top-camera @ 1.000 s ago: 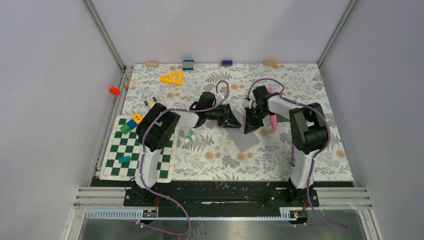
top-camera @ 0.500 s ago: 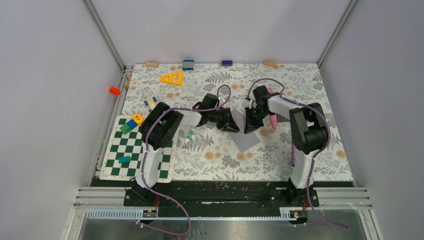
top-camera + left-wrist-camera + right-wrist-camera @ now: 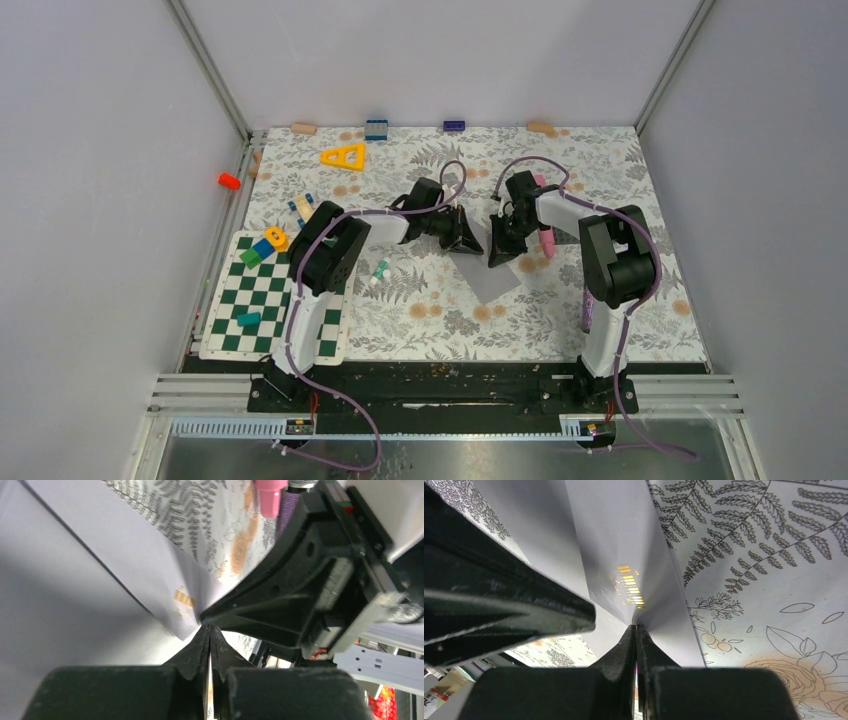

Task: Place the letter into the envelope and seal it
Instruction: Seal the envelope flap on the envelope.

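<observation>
Left end effector tip-to-tip with right

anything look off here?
The left pincer and right pincer both pinch the grey envelope at nearly one spot, so it sits skewed and raised into a crease. No tan letter shows in any view. A red-orange piece lies off the floral mat, beyond its left edge.
</observation>
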`<state>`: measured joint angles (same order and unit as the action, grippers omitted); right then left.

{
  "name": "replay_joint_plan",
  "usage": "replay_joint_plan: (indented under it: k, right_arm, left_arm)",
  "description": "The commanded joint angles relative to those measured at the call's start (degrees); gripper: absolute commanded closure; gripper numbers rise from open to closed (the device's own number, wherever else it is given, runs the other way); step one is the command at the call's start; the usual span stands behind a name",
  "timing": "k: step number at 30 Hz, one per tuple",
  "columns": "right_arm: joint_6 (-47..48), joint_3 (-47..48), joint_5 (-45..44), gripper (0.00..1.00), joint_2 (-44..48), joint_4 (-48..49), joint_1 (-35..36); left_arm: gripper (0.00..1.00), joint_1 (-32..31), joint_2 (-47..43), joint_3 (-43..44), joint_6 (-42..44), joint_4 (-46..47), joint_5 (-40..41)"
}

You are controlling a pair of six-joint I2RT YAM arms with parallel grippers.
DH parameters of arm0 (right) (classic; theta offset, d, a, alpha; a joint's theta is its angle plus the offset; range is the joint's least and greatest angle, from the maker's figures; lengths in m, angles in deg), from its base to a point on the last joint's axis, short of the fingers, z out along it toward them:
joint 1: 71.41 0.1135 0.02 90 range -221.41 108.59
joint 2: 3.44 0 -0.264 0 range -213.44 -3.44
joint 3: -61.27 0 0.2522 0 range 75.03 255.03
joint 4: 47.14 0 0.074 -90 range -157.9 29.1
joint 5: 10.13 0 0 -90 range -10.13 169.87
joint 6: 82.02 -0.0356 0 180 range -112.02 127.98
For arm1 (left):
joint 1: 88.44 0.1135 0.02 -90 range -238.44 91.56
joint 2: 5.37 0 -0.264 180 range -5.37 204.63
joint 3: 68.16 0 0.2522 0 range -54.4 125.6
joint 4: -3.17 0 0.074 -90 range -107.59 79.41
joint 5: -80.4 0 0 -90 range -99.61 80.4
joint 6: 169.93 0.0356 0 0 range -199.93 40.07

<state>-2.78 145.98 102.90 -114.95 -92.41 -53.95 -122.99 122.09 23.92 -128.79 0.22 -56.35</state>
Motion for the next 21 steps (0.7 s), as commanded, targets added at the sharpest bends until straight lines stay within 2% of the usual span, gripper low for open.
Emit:
replay_joint_plan:
  k: [1,5,10,12,14,16,18,21]
  right_arm:
    - [0.28,-0.64,-0.65,1.0,-0.44,-0.32,-0.22]
    - [0.07,-0.5,-0.33,1.0,-0.25,-0.39,-0.49]
    - [0.48,-0.3,0.36,1.0,0.5,-0.32,-0.66]
    - [1.06,-0.13,1.16,0.85,1.59,-0.41,-1.06]
    - [2.26,0.0,2.88,0.59,3.36,-0.51,-2.11]
    - [3.49,0.58,4.33,0.4,5.16,-1.17,-4.09]
    - [5.22,1.52,5.33,0.28,6.12,-2.44,-6.85]
    - [7.63,1.32,5.22,0.2,6.04,-4.25,-8.68]
  left_arm:
    - [1.0,-0.47,1.85,3.76,6.74,-10.3,4.07]
    - [1.0,-0.82,0.87,3.04,10.1,-16.34,8.25]
    - [1.0,-1.09,1.48,3.65,11.96,-19.02,11.09]
    - [1.0,-1.32,2.11,4.64,12.2,-19.56,11.09]
    - [1.0,-1.56,2.64,5.66,12.34,-20.31,10.85]
    - [1.0,-1.64,2.95,6.06,12.53,-20.54,10.44]
    - [1.0,-1.71,2.9,6.11,12.91,-20.83,10.43]
    - [1.0,-1.83,3.05,6.5,13.41,-21.38,10.3]
